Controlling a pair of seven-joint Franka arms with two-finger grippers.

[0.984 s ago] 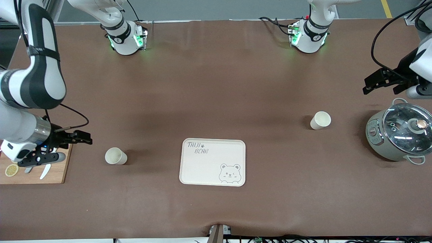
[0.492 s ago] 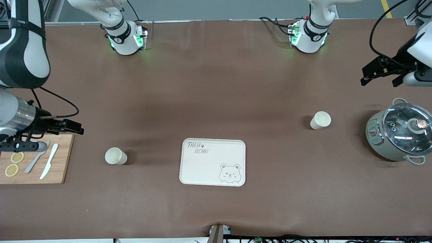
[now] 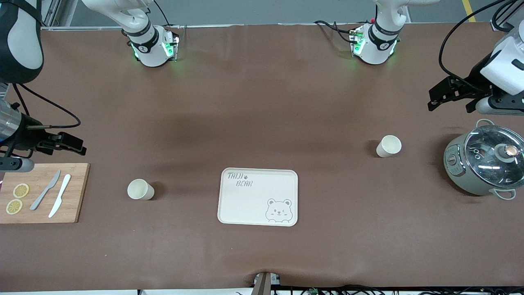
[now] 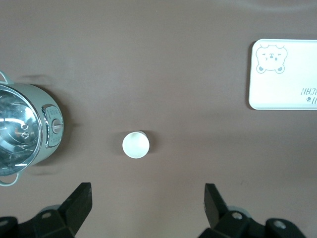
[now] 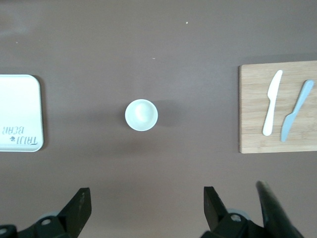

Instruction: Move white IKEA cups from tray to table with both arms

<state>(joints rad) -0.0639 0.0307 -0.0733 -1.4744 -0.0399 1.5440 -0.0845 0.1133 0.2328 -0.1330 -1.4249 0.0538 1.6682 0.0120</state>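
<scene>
Two white IKEA cups stand upright on the brown table. One cup (image 3: pixel 140 189) is between the bear tray and the cutting board; it also shows in the right wrist view (image 5: pixel 141 115). The other cup (image 3: pixel 389 146) is between the tray and the pot; it also shows in the left wrist view (image 4: pixel 135 145). My right gripper (image 3: pixel 78 146) is open and empty, high over the table by the cutting board's edge (image 5: pixel 147 206). My left gripper (image 3: pixel 433 100) (image 4: pixel 147 203) is open and empty, high over the table beside the pot.
A cream bear tray (image 3: pixel 254 205) lies at the middle, nearer the front camera. A grey glass-lidded pot (image 3: pixel 485 164) stands at the left arm's end. A wooden cutting board (image 3: pixel 75 192) with two knives and lemon slices lies at the right arm's end.
My right gripper has moved off the cutting board and up, away from the front camera. My left gripper has hardly moved. Cups and tray have not moved.
</scene>
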